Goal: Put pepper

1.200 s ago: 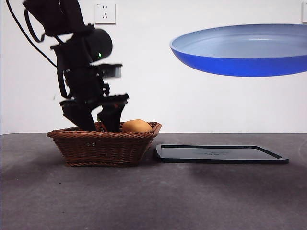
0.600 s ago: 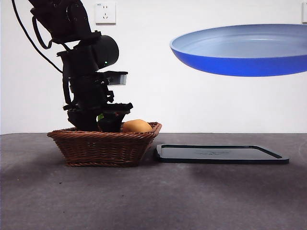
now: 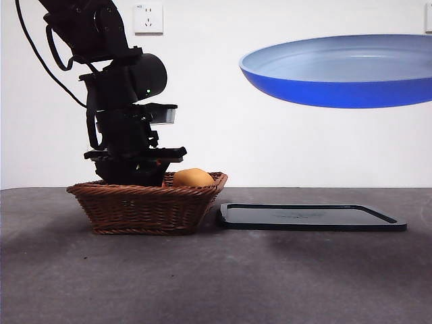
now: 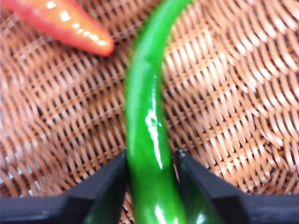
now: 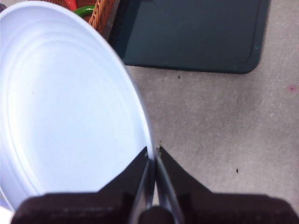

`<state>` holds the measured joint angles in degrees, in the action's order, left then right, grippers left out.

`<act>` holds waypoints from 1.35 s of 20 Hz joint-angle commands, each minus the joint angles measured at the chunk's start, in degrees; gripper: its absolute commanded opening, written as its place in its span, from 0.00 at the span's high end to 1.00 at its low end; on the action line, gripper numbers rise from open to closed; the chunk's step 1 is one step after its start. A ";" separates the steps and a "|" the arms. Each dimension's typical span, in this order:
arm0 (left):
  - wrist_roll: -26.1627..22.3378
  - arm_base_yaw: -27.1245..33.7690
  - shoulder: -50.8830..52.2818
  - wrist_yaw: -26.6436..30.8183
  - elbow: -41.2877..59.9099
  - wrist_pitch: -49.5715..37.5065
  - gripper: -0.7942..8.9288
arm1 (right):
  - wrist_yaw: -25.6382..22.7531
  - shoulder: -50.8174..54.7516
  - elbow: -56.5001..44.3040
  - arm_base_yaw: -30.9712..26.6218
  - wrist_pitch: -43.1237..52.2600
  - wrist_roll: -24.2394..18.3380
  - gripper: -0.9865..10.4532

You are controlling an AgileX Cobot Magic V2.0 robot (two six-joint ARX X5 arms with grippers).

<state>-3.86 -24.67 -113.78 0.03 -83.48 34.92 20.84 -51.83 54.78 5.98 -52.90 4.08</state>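
Note:
The glossy green pepper (image 4: 147,126) lies on the floor of the brown wicker basket (image 3: 145,206). My left gripper (image 4: 152,158) is down inside the basket, with a jaw pressed against each side of the pepper's thick part. In the front view the left gripper (image 3: 135,169) is sunk behind the basket rim and the pepper is hidden. My right gripper (image 5: 153,151) is shut on the rim of a blue plate (image 3: 337,84) and holds it high in the air at the right. A bit of the pepper (image 5: 84,10) also shows in the right wrist view.
A red-orange vegetable (image 4: 65,23) lies in the basket beside the pepper. A rounded orange fruit (image 3: 193,177) sits at the basket's right end. A flat black tray (image 3: 310,217) lies on the grey table right of the basket, below the plate.
My left gripper has come down into the basket and its jaws have closed in from wide open onto the pepper. The plate has not moved.

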 commanded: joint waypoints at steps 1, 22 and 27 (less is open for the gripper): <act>0.87 -0.39 -1.70 -0.07 -1.25 -0.28 0.80 | 0.22 -0.22 0.81 -0.02 0.55 0.42 0.91; 1.31 -8.02 19.63 -18.16 -1.33 8.92 0.80 | 0.96 -21.64 0.79 1.36 7.91 6.91 0.91; 0.87 -16.09 14.82 -16.02 -1.29 8.70 0.80 | 3.34 -24.76 0.79 3.76 10.25 8.90 0.91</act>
<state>-2.94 -40.53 -97.62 -16.29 -83.70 44.03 23.68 -76.20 54.78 9.56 -43.31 11.97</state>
